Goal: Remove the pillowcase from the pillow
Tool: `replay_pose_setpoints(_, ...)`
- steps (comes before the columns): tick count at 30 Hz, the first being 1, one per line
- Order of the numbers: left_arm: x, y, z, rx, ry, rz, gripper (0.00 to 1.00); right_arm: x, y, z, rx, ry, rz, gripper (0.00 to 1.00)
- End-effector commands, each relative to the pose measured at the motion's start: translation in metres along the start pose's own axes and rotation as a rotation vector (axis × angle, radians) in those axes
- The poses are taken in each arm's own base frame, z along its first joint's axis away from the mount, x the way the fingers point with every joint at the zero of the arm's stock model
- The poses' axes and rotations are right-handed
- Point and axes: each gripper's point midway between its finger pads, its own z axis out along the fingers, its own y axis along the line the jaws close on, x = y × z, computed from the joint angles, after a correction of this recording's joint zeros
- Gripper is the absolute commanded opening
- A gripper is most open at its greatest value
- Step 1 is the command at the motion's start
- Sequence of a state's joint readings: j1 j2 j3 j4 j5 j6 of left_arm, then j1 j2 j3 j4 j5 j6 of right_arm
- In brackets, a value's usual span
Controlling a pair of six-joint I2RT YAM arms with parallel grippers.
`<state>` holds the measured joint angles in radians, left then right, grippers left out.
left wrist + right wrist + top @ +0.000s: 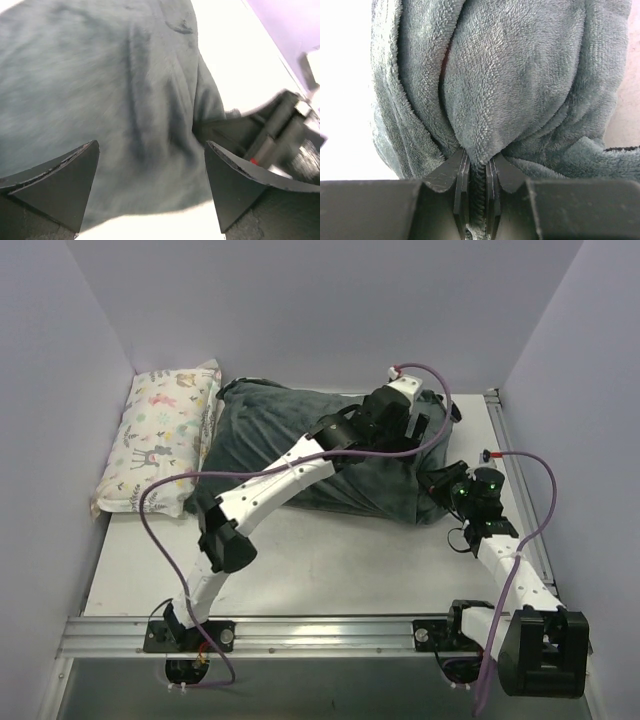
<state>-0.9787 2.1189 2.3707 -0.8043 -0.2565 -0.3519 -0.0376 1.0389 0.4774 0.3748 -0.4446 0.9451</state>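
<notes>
Since the right gripper (477,165) is pinched tight on a fold of the pillowcase (270,420) at the bundle's 4 o'clock corner, while the left gripper (151,145) hangs over the cloth near 2 o'clock with its jaws spread wide and nothing between them, the step in hand looks like an early one: securing holds before any peeling. The pillowcase lies mid-table (350,570) with its plain slate-grey plush face outward and no stripes showing. Its swollen shape suggests the pillow is wholly inside, though no white of it can be seen, so little of the task appears done. The next move probably calls for the left gripper to drop and grip, either pinning the stuffing through the cloth or catching the case's mouth, so the two arms can pull against each other. Where that mouth lies I cannot tell. A small animal-print pillow (160,435) sits at 9 o'clock, just beside the case and perhaps touching it, and could be dragged along. The left arm's forearm (275,485) stretches across the bundle's near side, and the two grippers are close together, so a clash is possible.
</notes>
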Motion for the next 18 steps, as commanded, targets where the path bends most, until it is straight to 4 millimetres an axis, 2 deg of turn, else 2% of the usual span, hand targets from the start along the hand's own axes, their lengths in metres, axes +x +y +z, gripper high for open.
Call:
replay_pose_setpoints(1,0.005,-0.003,0.037,-0.016,-0.006,-0.042,0.94,0.006,0.020,-0.006,-0.087,0.020,-0.022,0.00)
replay_pose_setpoints(3,0.007,-0.005,0.046,-0.022,-0.008,-0.047,0.95,0.007,0.018,-0.008,-0.085,0.014,-0.027,0.00)
replay_pose_setpoints(5,0.019,-0.002,0.060,-0.039,0.012,-0.043,0.95,0.008,0.018,-0.009,-0.086,0.015,-0.035,0.00)
replay_pose_setpoints(9,0.032,-0.003,0.072,-0.054,0.026,-0.027,0.95,0.008,0.015,-0.009,-0.063,0.011,-0.059,0.00)
replay_pose_setpoints(11,0.038,0.002,0.072,-0.081,0.035,-0.023,0.81,0.008,0.010,-0.010,-0.036,0.014,-0.063,0.00)
replay_pose_setpoints(12,0.036,0.011,0.071,-0.126,0.023,-0.027,0.74,0.007,0.009,-0.010,-0.028,0.010,-0.072,0.00)
replay_pose_setpoints(13,0.029,0.016,0.061,-0.148,0.005,-0.034,0.64,0.007,0.002,-0.010,0.007,0.004,-0.070,0.00)
replay_pose_setpoints(14,0.034,0.029,0.060,-0.209,0.006,-0.027,0.43,0.005,0.001,-0.011,0.020,-0.001,-0.075,0.00)
replay_pose_setpoints(15,0.032,0.035,0.055,-0.232,0.000,-0.029,0.35,0.004,-0.003,-0.011,0.040,-0.003,-0.077,0.00)
replay_pose_setpoints(16,0.023,0.039,0.042,-0.242,-0.023,-0.038,0.30,0.003,-0.010,-0.011,0.078,-0.008,-0.080,0.00)
replay_pose_setpoints(18,0.025,0.055,0.033,-0.306,-0.025,-0.018,0.18,0.002,-0.015,-0.011,0.099,-0.018,-0.086,0.00)
